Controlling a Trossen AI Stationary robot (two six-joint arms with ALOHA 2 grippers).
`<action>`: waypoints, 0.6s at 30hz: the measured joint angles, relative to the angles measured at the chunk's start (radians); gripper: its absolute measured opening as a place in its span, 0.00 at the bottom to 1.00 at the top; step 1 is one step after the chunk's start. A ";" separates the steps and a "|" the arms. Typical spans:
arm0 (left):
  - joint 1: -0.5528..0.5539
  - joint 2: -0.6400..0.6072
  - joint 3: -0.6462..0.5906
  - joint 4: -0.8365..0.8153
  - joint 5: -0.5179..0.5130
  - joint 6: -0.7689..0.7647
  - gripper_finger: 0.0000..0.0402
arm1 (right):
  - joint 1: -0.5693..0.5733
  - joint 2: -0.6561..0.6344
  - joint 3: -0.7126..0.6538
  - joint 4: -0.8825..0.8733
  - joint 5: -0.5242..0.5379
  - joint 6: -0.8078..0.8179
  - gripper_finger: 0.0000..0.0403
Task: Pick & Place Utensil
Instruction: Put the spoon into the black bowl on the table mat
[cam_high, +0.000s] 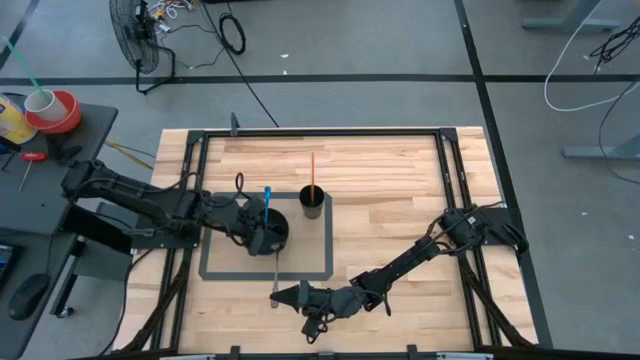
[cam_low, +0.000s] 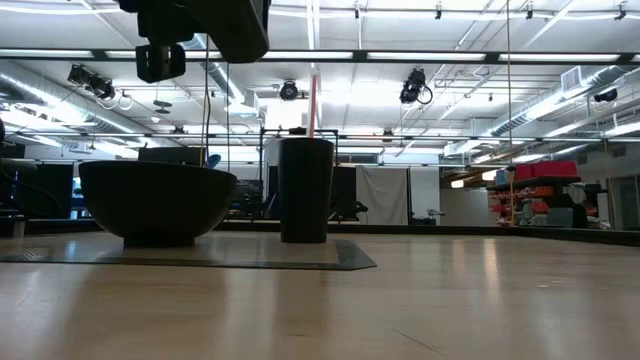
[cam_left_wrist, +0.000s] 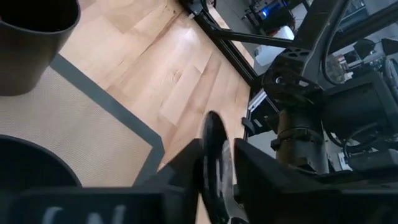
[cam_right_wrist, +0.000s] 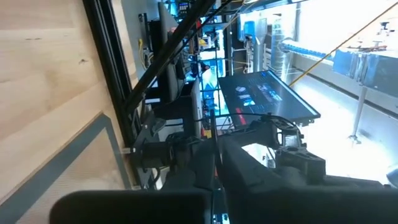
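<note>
Left arm's letting go of a utensil over the bowl, right arm's got the other end of it

From the left in the high view: the left gripper sits over the black bowl on the grey mat, and its fingers are letting go of a thin grey utensil, with a blue handle sticking up out of the bowl area. Just beside the bowl, toward the right, is the black cup with an orange stick standing in it; the low view shows bowl and cup next to each other. Further right and nearer the table's front edge, the right gripper lies at the mat's front border, pinched on the same thin grey utensil, which runs up toward the bowl.
</note>
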 joint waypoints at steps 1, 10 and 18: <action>0.000 0.000 0.000 0.000 0.004 0.008 0.27 | 0.002 0.000 0.000 0.001 0.002 -0.002 0.03; 0.000 -0.133 0.003 -0.155 0.012 0.028 0.53 | 0.022 0.000 0.000 0.017 0.023 0.016 0.02; -0.033 -0.331 0.004 -0.464 -0.263 0.037 0.55 | -0.039 0.001 0.017 -0.068 -0.080 0.325 0.01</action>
